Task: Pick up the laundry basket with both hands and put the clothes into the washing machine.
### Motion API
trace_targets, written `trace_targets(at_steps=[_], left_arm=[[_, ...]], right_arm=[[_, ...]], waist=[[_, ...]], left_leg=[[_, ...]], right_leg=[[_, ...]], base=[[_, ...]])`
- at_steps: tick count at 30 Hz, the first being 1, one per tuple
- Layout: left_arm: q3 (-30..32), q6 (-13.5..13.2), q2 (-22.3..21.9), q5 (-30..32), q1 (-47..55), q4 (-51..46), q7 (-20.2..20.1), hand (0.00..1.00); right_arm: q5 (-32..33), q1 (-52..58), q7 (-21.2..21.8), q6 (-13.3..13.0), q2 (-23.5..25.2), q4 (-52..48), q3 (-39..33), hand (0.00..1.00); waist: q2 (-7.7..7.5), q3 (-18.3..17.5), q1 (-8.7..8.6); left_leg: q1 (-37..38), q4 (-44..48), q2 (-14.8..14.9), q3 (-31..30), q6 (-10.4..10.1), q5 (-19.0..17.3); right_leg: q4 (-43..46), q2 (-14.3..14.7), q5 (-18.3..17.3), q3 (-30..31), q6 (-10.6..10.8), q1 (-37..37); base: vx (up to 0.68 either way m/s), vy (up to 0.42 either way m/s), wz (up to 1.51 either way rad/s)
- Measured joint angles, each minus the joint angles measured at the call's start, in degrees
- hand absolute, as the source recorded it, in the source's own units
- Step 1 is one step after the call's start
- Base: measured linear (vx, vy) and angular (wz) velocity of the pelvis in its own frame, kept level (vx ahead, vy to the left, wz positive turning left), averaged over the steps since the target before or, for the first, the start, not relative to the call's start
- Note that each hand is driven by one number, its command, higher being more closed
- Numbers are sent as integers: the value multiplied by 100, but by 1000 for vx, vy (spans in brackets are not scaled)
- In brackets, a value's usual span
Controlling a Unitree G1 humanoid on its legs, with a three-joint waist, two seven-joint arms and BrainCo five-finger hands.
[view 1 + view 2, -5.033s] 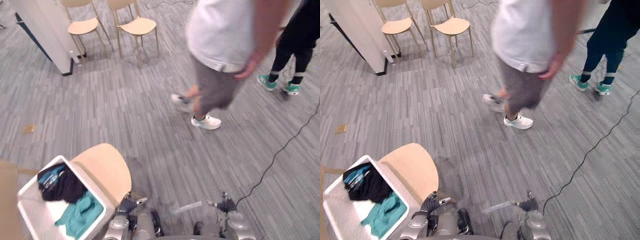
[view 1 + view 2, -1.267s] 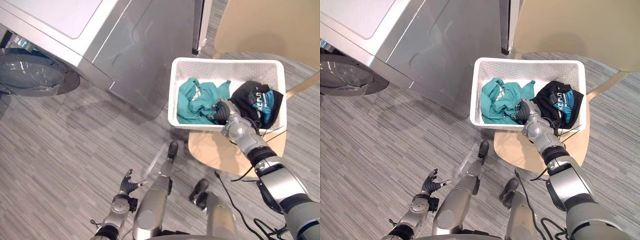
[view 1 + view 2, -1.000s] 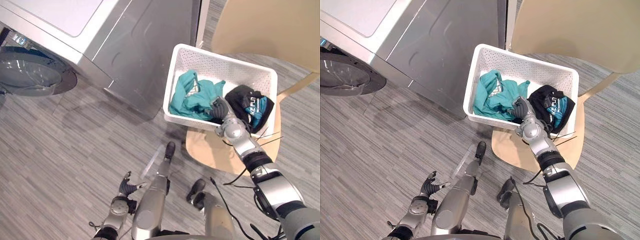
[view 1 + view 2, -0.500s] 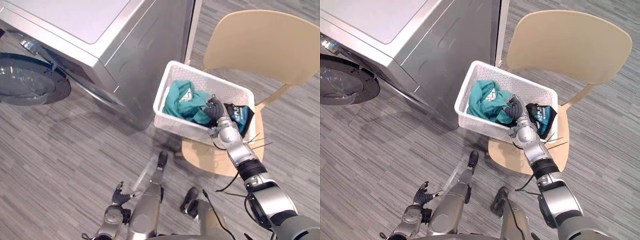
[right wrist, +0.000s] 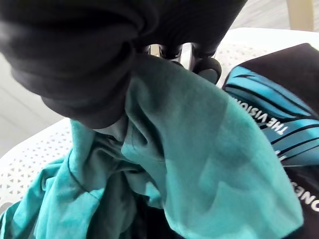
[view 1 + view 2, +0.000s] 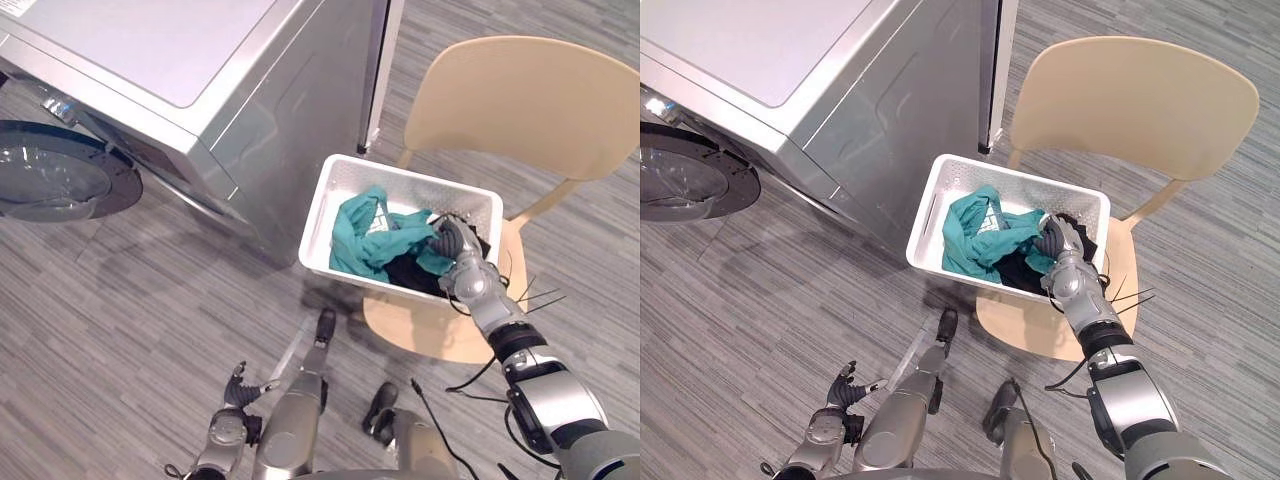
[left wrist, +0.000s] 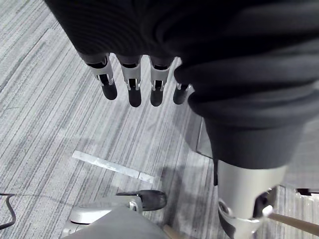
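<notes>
Basket [image 6: 316,215] on chair [image 6: 520,100]; right hand [image 6: 455,245] clenched on teal shirt [image 6: 365,240], left hand [image 6: 240,385] low, fingers [image 7: 131,89] loose. One-handed tug could drag it off.

The laundry basket [image 6: 318,215] sits on the chair seat [image 6: 420,325], clothes [image 6: 365,240] inside; washing machine [image 6: 200,60] just left; chair back [image 6: 520,95] behind.

**A chair on a grey floor**

A light wooden chair [image 6: 520,100] stood on the grey striped floor [image 6: 120,330]. Its back was wide and curved. Its seat [image 6: 420,330] was round at the front edge. A thin white board [image 6: 384,60] stood upright just beside the chair, with a small dark foot at the bottom. A pale strip [image 7: 112,167] lay flat on the floor.
</notes>
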Motion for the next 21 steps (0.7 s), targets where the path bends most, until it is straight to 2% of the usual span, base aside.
trace_targets(at_steps=[3, 6, 10, 12, 14, 19, 21], left_arm=[[1, 2, 1, -45, -8, 0, -7, 0], [8, 6, 3, -111, -14, -3, -24, 0], [43, 69, 12, -138, -14, -5, -133, 0], [105, 80, 17, -136, -6, -6, -134, 0], [140, 124, 45, -130, 34, -5, -142, 0], [167, 198, 46, -124, 127, -4, -243, 0], [168, 201, 49, -125, 204, -2, -241, 0]], right_arm=[[483, 107, 2, -57, 19, -326, -183, 100], [1301, 387, 13, -134, 86, -1103, -381, 100], [2654, 1096, 244, -473, 525, -2234, -618, 100], [3321, 1421, 453, -562, 836, -2593, -611, 100], [4260, 1814, 805, -630, 1237, -3075, -565, 100], [5330, 2335, 1229, -836, 1731, -4095, -354, 100], [5629, 2364, 1351, -903, 1823, -4494, -118, 100]], waist=[[0, 0, -39], [-1, 0, -114], [-47, -25, -145], [-120, -70, -168], [-278, -280, -159], [-514, -581, -171], [-552, -712, -129]], left_leg=[[-2, -4, -2, 19, -24, -22], [-1, -2, -11, 52, -4, -44], [167, 1, -24, 191, 74, -93], [325, -1, -33, 255, 130, -139], [444, -14, -21, 346, 119, -219], [839, -31, -21, 595, 274, -398], [889, -32, 56, 822, 278, -477]], right_leg=[[-15, -3, 0, 13, 1, -1], [-35, -13, 3, 36, 4, 3], [-118, -32, 15, 161, 23, 159], [-205, -31, 15, 180, 23, 340], [-300, -23, 15, 245, 23, 462], [-534, -27, 50, 459, 36, 845], [-665, 23, 171, 663, 8, 853]], base=[[4, -53, -2], [18, -40, -3], [40, -48, -13], [55, -79, -6], [40, -85, -14], [48, -61, -20], [8, -36, -59]])
